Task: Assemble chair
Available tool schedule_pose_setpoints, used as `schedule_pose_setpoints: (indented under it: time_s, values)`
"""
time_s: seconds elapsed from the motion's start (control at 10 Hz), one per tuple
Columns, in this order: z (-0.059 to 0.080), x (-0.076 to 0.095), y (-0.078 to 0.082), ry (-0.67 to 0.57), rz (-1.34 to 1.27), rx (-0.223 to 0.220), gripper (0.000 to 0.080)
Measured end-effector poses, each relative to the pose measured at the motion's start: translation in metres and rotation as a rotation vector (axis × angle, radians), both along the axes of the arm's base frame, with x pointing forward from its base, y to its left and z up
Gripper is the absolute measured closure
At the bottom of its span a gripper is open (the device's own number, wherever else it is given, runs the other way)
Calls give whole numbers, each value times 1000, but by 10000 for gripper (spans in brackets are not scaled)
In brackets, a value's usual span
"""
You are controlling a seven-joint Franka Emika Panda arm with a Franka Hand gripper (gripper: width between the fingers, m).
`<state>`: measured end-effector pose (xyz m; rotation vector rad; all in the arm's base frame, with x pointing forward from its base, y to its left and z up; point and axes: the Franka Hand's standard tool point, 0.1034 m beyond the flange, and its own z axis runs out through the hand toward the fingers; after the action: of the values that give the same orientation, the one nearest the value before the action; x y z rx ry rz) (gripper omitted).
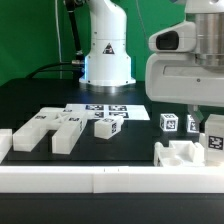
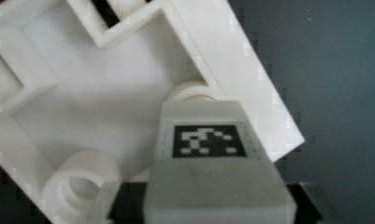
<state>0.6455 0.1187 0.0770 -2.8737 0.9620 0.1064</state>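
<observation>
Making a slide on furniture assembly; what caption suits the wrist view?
A gripped white post with a square tag, rounded tip toward a notched white chair piece.

The border rail hides the base of the notched chair piece.

Robot base: at the back of the table, centre.
Marker board: flat on the table, in front of the base.
Notched blocks: exterior view's left, just before the board's left end.
Small block: just right of the notched blocks, at the board's front edge.
Tagged post: upright, to the exterior view's right of the board.
Border rail: along the front, before all parts.
Bracket piece: front right, just behind the rail.
Tagged piece: in front of the slab in the wrist view, round peg beside it.
</observation>
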Motion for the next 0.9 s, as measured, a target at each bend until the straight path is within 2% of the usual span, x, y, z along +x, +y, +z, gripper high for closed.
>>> schedule_pose_setpoints:
  time_s: [0.8,0.9]
  values:
    - [-1,-2,1,97,-675,-4,509]
    - [-1,-2,2,100,-695,-5,509]
